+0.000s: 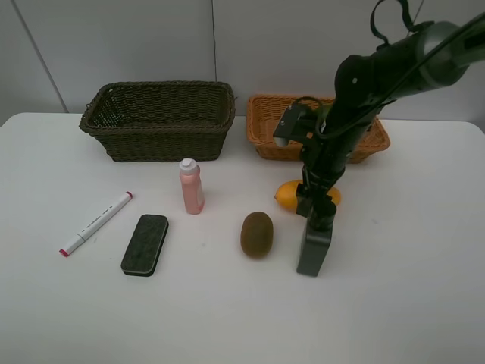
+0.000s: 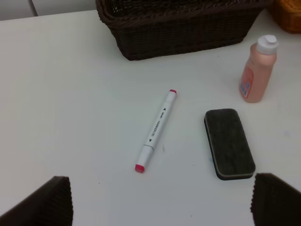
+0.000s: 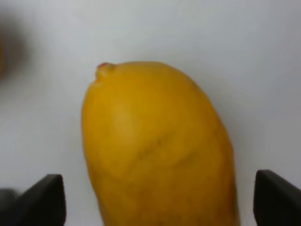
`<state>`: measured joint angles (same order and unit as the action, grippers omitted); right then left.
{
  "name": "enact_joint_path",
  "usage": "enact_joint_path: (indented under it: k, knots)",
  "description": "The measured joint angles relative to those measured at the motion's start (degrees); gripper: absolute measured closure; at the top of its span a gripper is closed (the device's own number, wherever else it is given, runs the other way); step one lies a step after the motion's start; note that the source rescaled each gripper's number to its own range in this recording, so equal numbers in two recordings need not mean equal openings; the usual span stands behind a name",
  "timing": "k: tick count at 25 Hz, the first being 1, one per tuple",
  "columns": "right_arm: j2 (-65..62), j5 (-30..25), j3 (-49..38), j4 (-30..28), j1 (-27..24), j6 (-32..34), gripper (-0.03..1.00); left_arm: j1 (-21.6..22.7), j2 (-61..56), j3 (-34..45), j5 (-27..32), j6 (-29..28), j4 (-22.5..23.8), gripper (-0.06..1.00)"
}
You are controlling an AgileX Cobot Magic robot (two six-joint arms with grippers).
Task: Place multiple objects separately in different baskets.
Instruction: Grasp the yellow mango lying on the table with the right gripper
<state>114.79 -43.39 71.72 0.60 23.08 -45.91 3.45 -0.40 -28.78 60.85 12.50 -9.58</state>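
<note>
A yellow mango (image 1: 286, 195) lies on the white table in front of the orange-tan basket (image 1: 261, 135). My right gripper (image 1: 316, 199) hangs just over it, open, with a fingertip (image 3: 46, 200) on either side of the mango (image 3: 155, 146) and no grip. In front of the gripper stands a dark green bottle (image 1: 314, 246). Left of these are a brown kiwi (image 1: 257, 233), a pink bottle (image 1: 191, 186), a black eraser (image 1: 145, 244) and a white marker (image 1: 96, 223). My left gripper (image 2: 160, 202) is open and faces the marker (image 2: 156, 128) and eraser (image 2: 229, 142), holding nothing.
The dark olive-brown basket (image 1: 155, 121) stands at the back left, beside the orange one. My right arm crosses over the orange basket's front and hides part of it. The left arm is out of the exterior high view.
</note>
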Motion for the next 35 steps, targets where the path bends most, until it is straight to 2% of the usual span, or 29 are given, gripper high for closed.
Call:
enact_joint_path:
  k: [7,13,35]
  knots:
    - [0.61,-0.68,1.83,-3.52,0.0,-0.25,0.03,0.0,0.0,0.0,0.0,0.0,0.0,-0.06]
    - [1.37,-0.5,2.07,-4.36,0.0,-0.25,0.03,0.0,0.0,0.0,0.0,0.0,0.0,-0.06]
    - [3.58,1.98,2.07,-4.73,0.0,-0.37,0.03,0.0,0.0,0.0,0.0,0.0,0.0,-0.06]
